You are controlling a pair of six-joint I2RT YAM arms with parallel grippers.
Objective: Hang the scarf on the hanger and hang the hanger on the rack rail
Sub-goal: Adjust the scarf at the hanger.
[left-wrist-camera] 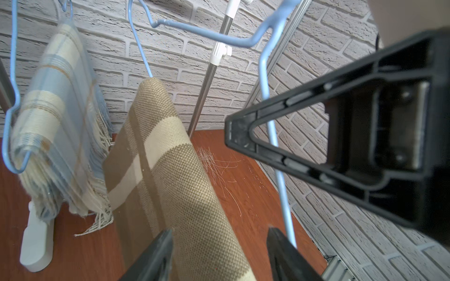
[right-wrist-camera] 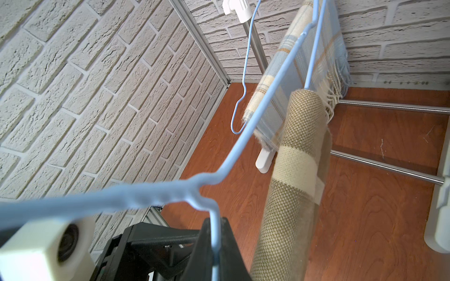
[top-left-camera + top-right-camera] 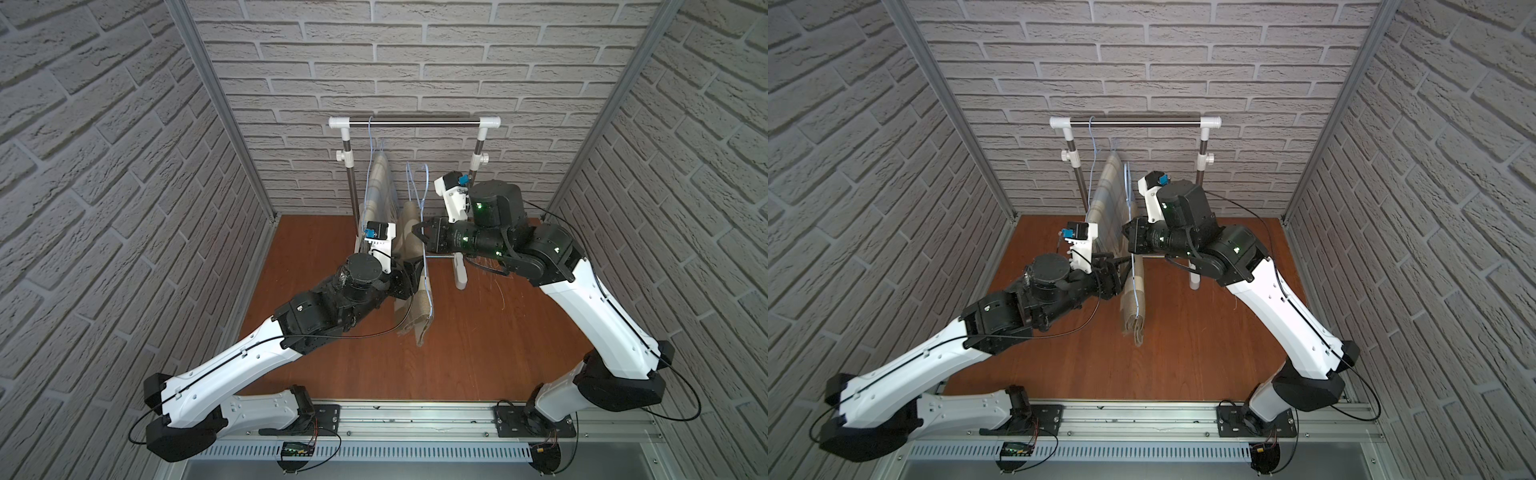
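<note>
So that the draped tan striped scarf (image 1: 175, 182) is carried, the blue wire hanger (image 2: 146, 194) is clamped in the right gripper (image 2: 215, 233). The scarf is straddled by the open, empty left gripper (image 1: 219, 243).

The left gripper (image 1: 220, 233) reaches toward the middle with its jaws apart. The right gripper (image 2: 215, 228) faces it, its jaws squeezed tight on the hanger (image 2: 146, 194).

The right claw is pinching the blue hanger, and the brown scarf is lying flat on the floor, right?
Not quite. The right claw does pinch the blue hanger, but the brown scarf isn't flat on the floor: it hangs draped over that hanger, as the right wrist view shows.
</note>
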